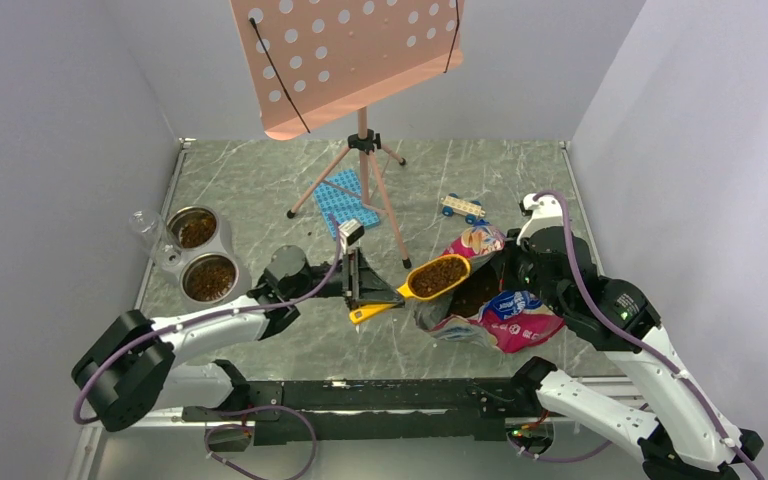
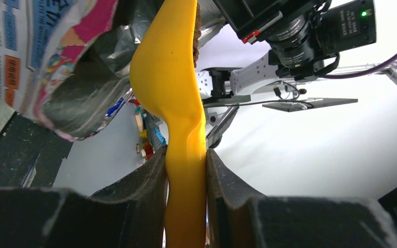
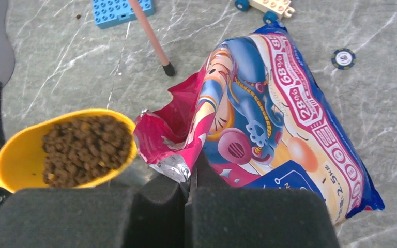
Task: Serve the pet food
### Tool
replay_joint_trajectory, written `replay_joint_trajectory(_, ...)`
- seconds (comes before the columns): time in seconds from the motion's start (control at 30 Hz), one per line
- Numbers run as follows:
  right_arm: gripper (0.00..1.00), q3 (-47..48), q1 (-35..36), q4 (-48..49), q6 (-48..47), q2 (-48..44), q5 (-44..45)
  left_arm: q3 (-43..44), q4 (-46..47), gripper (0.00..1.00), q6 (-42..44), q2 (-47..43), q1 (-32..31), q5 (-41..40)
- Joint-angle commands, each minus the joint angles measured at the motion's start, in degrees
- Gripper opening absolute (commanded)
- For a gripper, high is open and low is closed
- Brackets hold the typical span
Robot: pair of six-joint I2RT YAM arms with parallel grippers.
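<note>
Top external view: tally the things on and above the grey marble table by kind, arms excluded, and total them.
Round steel bowls: 2
Yellow plastic scoop: 1
Pink-and-blue foil bag: 1
Blue studded plate: 1
Wooden toy car: 1
Pink perforated tripod stand: 1
Clear plastic cup: 1
Total: 8

A: What sits on the grey marbled desk [image 1: 430, 170]?
B: A printed bag [image 1: 516, 318] lies at right, a two-bowl feeder [image 1: 223, 243] at left — farther back, a tripod [image 1: 363, 165], a blue studded plate [image 1: 343, 195] and a toy car [image 1: 462, 208].

Pet food [image 1: 441, 273] in scoop [image 1: 406, 289]; bag [image 1: 522, 322] right; bowls [image 1: 209, 255] far left
</note>
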Motion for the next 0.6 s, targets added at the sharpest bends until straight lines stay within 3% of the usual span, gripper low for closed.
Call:
replay_joint_trajectory(0.0,0.00,6.39,0.36,8.42,1.39,-1.90,8.86,-3.62,6.84,0.00,-2.03,-4.79,3.16,-2.59)
replay_joint_trajectory(0.23,0.00,5.51,0.33,7.89,1.39,-1.81,9.11,-4.53,-4.26,0.00,1.97,-14.42,10.53,-1.39)
replay_joint_trajectory(0.57,0.00,5.10,0.32,8.63,0.19,-1.50,6.48,-7.66,-16.11,0.00,6.28,-22.70,32.67,3.95)
